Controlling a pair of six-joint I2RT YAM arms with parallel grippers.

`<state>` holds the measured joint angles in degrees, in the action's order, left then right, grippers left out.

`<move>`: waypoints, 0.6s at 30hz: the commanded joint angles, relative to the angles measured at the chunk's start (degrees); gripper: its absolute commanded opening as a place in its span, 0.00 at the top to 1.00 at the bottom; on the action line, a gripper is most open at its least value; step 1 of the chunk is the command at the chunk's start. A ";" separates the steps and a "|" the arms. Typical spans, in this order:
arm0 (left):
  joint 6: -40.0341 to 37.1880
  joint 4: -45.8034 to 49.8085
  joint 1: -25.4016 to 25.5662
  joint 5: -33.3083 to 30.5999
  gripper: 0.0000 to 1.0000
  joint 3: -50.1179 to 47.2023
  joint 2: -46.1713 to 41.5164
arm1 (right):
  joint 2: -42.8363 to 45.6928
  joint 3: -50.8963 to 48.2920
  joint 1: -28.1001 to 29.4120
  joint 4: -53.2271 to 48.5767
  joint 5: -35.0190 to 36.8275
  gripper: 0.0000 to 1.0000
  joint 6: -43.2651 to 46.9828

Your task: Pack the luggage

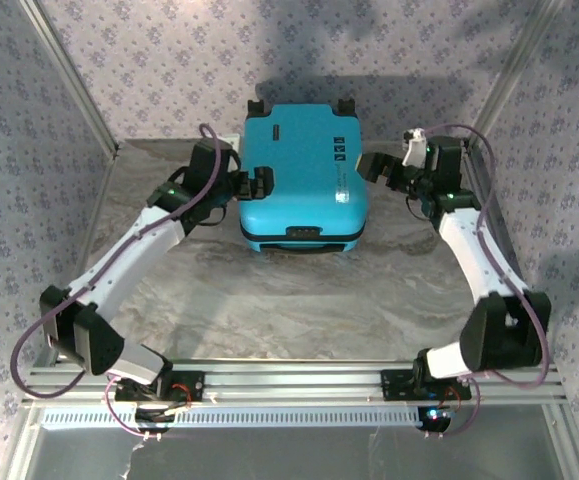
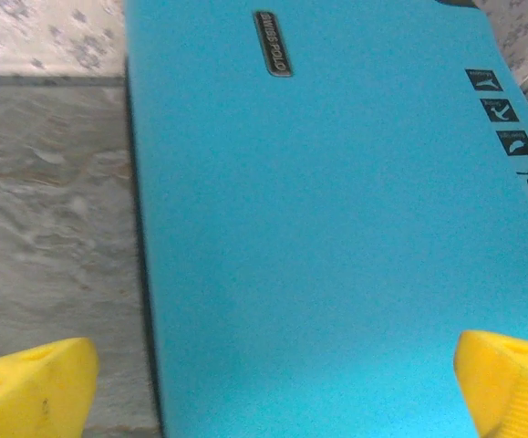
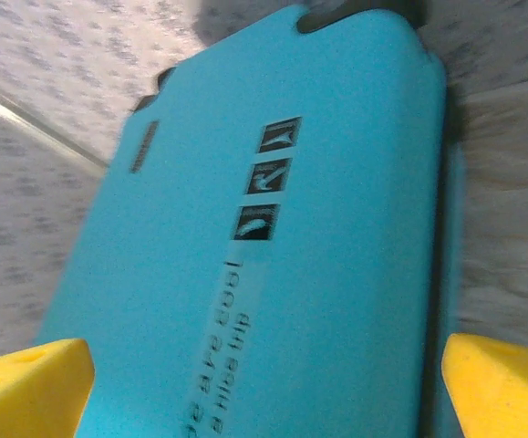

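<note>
My left gripper [image 1: 259, 185] and right gripper [image 1: 372, 166], both spread wide and empty, flank the closed luggage [image 1: 304, 175] at the far edge of the table [image 1: 299, 300], its long axis running near-to-far between them.

A lab robot cell: aluminium frame [image 1: 299, 378], floral wallpaper panels [image 1: 149, 60], marble-look tabletop [image 1: 299, 300].

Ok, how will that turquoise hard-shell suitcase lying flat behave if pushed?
The turquoise hard-shell suitcase looks rigid, so it would probably slide as one piece. Lying flat on the marbled table, it seems unlikely to tip. Its smooth shell may be slippery.
</note>
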<state>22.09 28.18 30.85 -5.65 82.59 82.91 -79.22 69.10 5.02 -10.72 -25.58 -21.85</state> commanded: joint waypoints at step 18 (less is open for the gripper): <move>-4.69 -5.42 -25.92 -8.36 0.00 -18.50 -12.30 | 33.72 -23.43 -7.21 -4.99 23.10 0.00 11.16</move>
<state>16.01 30.28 9.58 -14.66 68.10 72.47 -45.43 46.13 -1.85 -16.99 -1.89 -12.99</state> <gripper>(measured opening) 0.997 0.999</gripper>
